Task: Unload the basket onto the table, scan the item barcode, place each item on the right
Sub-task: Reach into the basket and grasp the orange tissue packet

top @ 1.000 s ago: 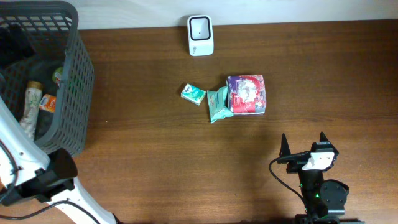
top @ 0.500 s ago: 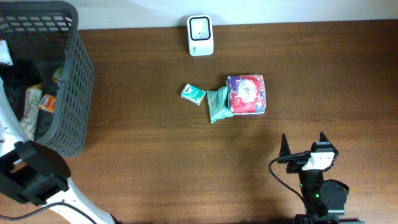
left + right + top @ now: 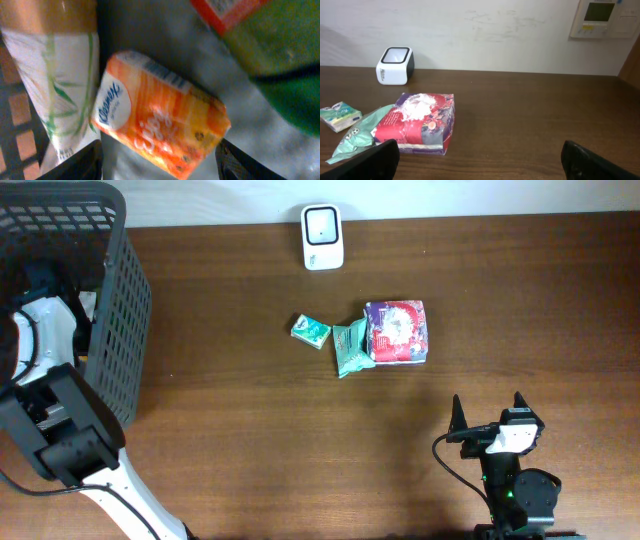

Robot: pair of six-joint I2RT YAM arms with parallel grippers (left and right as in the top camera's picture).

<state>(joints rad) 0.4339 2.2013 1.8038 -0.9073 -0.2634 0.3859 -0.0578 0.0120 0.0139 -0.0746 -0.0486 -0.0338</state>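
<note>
While the left hand (image 3: 159, 161) and right hand (image 3: 480, 162) gape, wooden table (image 3: 530, 115) meets white wall (image 3: 495, 35).

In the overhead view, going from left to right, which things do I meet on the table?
Grey basket, small green packet, teal pouch, red and purple pack, right gripper.

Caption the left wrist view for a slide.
Left end effector flanks an orange Kleenex tissue pack beside a white leaf-print packet.
</note>
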